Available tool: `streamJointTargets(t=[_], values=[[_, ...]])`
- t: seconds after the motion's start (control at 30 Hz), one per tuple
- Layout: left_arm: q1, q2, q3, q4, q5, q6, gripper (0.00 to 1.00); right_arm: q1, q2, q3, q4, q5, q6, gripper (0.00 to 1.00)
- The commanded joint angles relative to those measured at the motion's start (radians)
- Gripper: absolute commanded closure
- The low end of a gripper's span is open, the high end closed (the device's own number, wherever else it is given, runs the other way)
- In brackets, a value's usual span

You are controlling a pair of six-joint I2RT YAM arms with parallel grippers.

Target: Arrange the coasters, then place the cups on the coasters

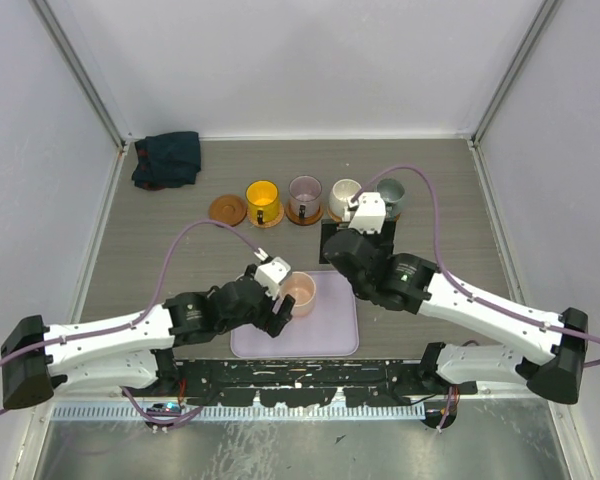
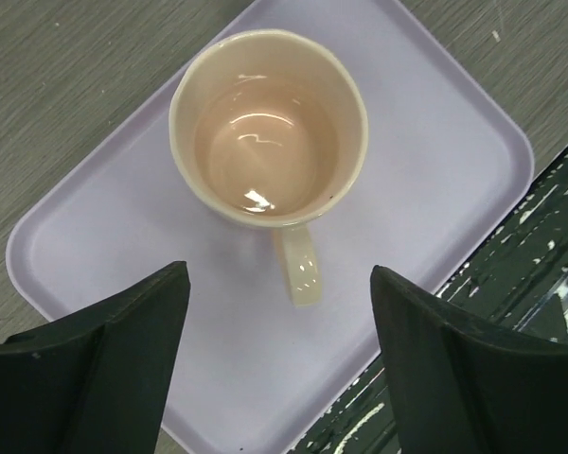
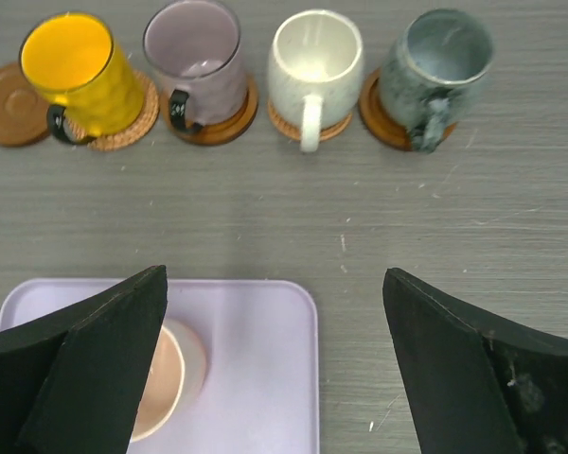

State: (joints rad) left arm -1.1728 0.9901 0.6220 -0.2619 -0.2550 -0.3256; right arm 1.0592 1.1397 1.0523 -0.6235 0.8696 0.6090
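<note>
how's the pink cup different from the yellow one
The pink cup stands on the lavender tray, with no coaster; the yellow cup stands on a coaster in the far row. Pink is pale, yellow vivid. Both are upright handled mugs.

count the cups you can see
5: yellow cup, purple cup, cream cup and grey-green cup stand in a far row on coasters; the pink cup sits on the lavender tray.
</note>
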Motion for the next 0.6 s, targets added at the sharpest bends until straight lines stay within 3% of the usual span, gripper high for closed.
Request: streamJointTargets(t=[0.0, 0.17, 0.57], values=[[-0.005, 0.041, 0.033, -0.04, -0.035, -0.018, 0.26, 0.001, -0.06, -0.017, 0.004, 0.146, 0.035, 0.0], [-0.005, 0.12, 0.068, -0.036, -0.045, -0.022, 0.32, 0.001, -0.089, -0.037, 0.004, 0.175, 0.043, 0.0], [-0.005, 0.267, 0.122, -0.005, -0.048, -0.023, 0.36, -0.001, -0.089, -0.054, 0.001, 0.178, 0.049, 0.0]])
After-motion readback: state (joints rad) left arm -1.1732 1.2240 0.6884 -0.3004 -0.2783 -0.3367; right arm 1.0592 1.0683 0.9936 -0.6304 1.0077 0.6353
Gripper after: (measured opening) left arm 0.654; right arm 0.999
